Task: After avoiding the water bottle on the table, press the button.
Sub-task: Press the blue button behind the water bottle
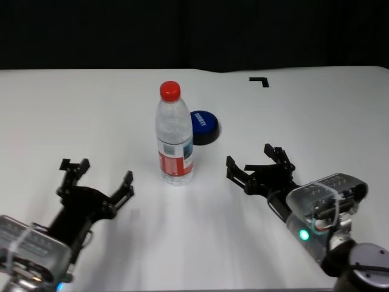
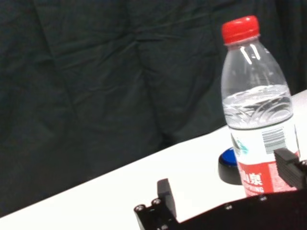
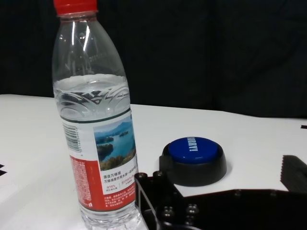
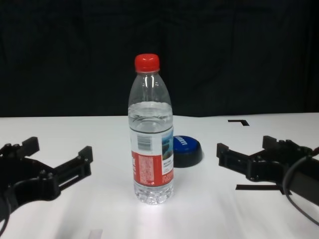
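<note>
Right gripper open, water bottle upright

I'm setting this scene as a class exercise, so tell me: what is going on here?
Nothing is being handled yet. A water bottle stands upright on the white table, with the blue button just behind it on the robot's right side. The left tool and the right tool both sit open and low near the table's front edge, one either side of the bottle, touching nothing. The button has not been pressed yet.
</note>
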